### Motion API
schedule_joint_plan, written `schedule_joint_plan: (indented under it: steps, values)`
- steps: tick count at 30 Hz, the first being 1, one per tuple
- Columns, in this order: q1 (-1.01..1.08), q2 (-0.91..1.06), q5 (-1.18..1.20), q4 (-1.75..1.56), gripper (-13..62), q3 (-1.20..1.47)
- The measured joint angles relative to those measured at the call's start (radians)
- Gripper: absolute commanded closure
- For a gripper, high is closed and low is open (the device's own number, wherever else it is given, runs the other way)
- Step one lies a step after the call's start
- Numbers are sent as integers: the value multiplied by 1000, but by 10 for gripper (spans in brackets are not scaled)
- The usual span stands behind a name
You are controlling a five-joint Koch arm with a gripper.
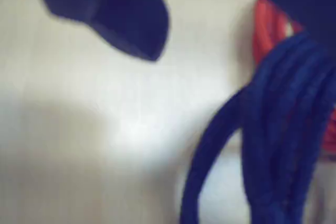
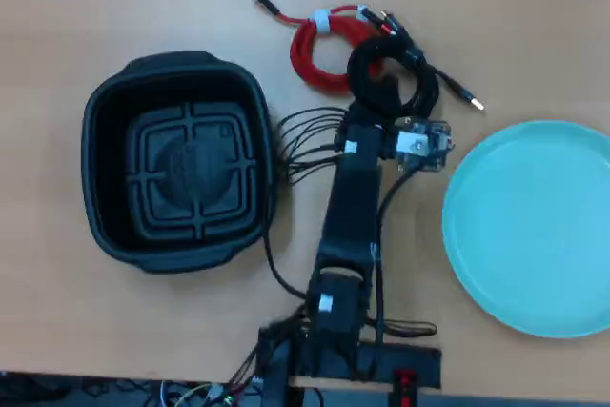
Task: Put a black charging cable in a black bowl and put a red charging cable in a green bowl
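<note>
Pale wood table (image 2: 114, 331) carries the arm's base at the near edge. Beyond it lie the black bowl (image 2: 105, 116) at left and the green bowl (image 2: 534, 226) at right, both empty, flanking the arm for short carries. Farther on, the gripper (image 2: 376, 92) sits over the black charging cable (image 2: 419, 78), whose coil overlaps the red charging cable (image 2: 315, 54) at the far side. The blurred wrist view shows one jaw beside the strands; whether it is spread or pinching cannot be told.

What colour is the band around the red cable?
White; the band on the red cable shows best in the overhead view.
</note>
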Motion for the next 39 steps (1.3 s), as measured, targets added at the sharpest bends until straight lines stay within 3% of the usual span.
schedule_joint_plan:
  steps: [9, 12, 14, 21, 34, 39]
  values:
    - [-95, -130, 5, -78, -25, -3]
    - [-101, -184, 5, -124, 23, -11]
    - [-100, -196, 6, -132, 113, -17]
    - [-100, -201, 6, -132, 527, -35]
    - [-78, -201, -6, -117, 522, -25]
    - [-54, -101, -28, -89, 528, -18]
